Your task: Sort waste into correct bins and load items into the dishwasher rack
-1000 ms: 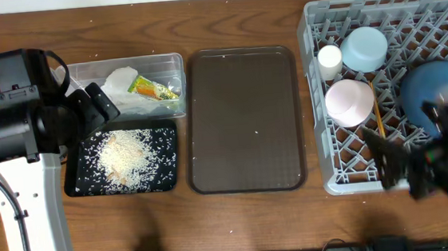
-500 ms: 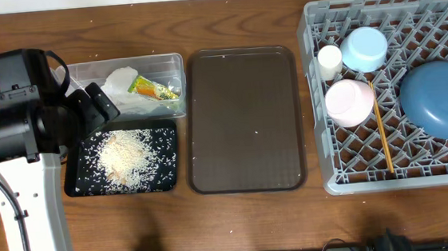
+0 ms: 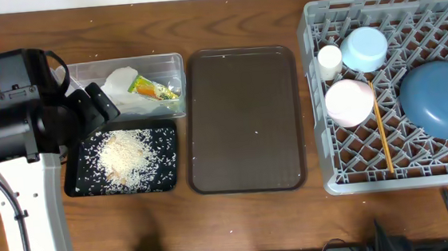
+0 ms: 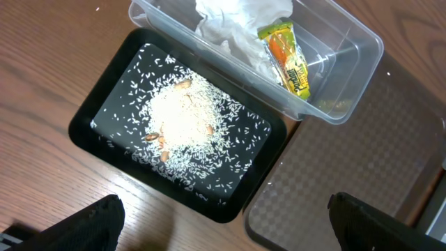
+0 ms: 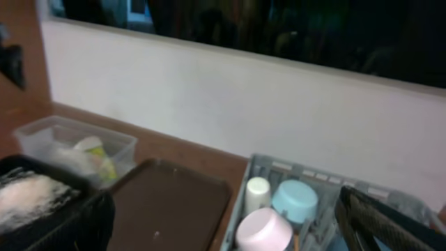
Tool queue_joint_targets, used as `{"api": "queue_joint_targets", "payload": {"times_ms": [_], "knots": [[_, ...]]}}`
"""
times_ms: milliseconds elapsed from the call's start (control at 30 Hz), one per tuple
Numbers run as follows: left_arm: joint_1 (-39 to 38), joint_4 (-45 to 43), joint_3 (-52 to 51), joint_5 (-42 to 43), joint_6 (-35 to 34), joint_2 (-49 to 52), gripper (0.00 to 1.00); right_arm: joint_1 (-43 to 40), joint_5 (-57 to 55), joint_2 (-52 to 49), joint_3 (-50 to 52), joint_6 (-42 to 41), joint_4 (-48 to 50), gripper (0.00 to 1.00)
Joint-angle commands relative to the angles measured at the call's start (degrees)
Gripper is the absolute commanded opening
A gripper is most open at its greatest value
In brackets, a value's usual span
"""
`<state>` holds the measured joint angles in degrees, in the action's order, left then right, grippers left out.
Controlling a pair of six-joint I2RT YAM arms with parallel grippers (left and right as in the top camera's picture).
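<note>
- Grey dishwasher rack (image 3: 356,181), right, holds blue plate (image 3: 440,99), light-blue bowl (image 3: 364,48), white bowl (image 3: 349,102), cup (image 3: 329,57), chopsticks (image 3: 381,129).
- We see rice (image 3: 124,156) heaped in the black tray (image 3: 76,185), napkin (image 3: 121,84) and wrapper (image 3: 154,88) in the clear tub (image 3: 172,59).
- Left end effector (image 4: 224,216) hovers above that tray, spread; right end effector (image 5: 223,219), near right, also spread.

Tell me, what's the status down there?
Both jaws open, empty. Napkin, wrapper in clear tub; rice on black tray. Dishes, chopsticks in rack. Nothing blocking.
</note>
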<state>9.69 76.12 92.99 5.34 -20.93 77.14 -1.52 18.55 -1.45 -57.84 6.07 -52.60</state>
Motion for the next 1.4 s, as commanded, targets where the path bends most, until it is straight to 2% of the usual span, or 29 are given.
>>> {"api": "queue_joint_targets", "payload": {"times_ms": [0,333,567,700,833,967,1100,1367], "knots": [[0.26,0.13,0.07,-0.9,0.33,0.33,0.96,1.36,-1.22,0.94,6.58,0.46,5.6,0.99],[0.26,0.13,0.07,-0.9,0.33,0.33,0.96,3.67,-2.49,1.09,29.66,0.44,36.94,0.99],[0.26,0.13,0.07,-0.9,0.33,0.33,0.96,4.57,-4.85,1.14,45.18,0.09,52.72,0.99],[0.26,0.13,0.07,-0.9,0.33,0.33,0.96,4.61,-7.69,1.14,51.98,-3.04,58.55,0.99],[0.26,0.13,0.07,-0.9,0.33,0.33,0.96,4.61,-10.54,1.16,57.75,-6.32,61.94,0.99],[0.26,0.13,0.07,-0.9,0.33,0.33,0.96,4.59,-14.86,1.18,57.55,-8.15,55.63,0.99],[0.26,0.13,0.07,-0.9,0.33,0.33,0.96,4.61,-21.81,1.18,57.55,-13.73,48.19,0.99],[0.26,0.13,0.07,-0.9,0.33,0.33,0.96,5.14,-24.3,1.18,57.53,-12.57,48.98,0.99]]}}
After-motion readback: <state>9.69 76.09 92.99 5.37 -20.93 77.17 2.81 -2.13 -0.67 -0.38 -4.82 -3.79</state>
